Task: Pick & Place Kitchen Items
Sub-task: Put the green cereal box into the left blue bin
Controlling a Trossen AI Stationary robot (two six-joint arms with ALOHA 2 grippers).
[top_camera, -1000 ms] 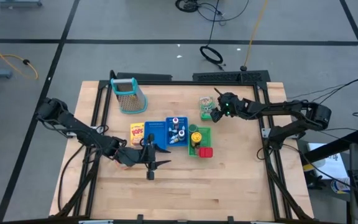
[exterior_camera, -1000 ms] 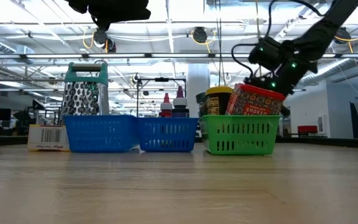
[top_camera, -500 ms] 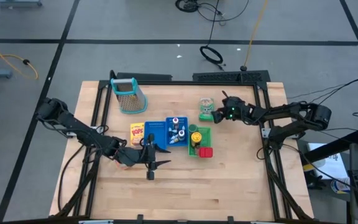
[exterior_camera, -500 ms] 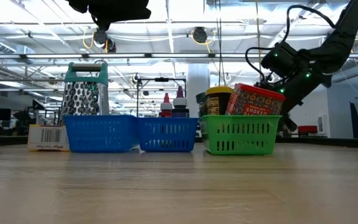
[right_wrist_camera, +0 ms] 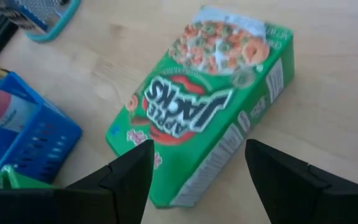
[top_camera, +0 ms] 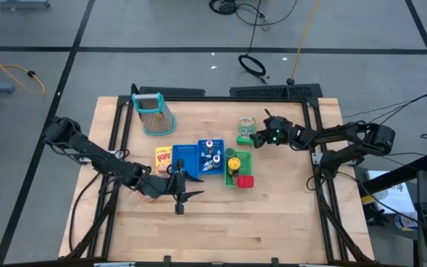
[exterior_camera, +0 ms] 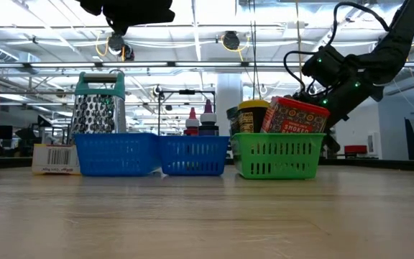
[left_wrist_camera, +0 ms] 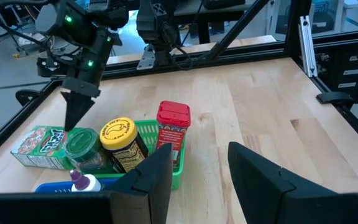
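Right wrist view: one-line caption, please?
Open right hand hovering over a green cereal box lying flat on the wooden table, blue basket nearby.

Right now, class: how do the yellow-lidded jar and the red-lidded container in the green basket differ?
The yellow-lidded jar is round, dark-bodied and shorter; the red-lidded container is squarish, red all over and taller. In the low view the container leans, while the jar stands upright. Both sit side by side in the green basket.

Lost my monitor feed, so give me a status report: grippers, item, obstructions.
Right gripper open, hovering over flat-lying green cereal box, box not gripped. Left gripper open, empty, waiting by blue basket. Nothing blocking the box.
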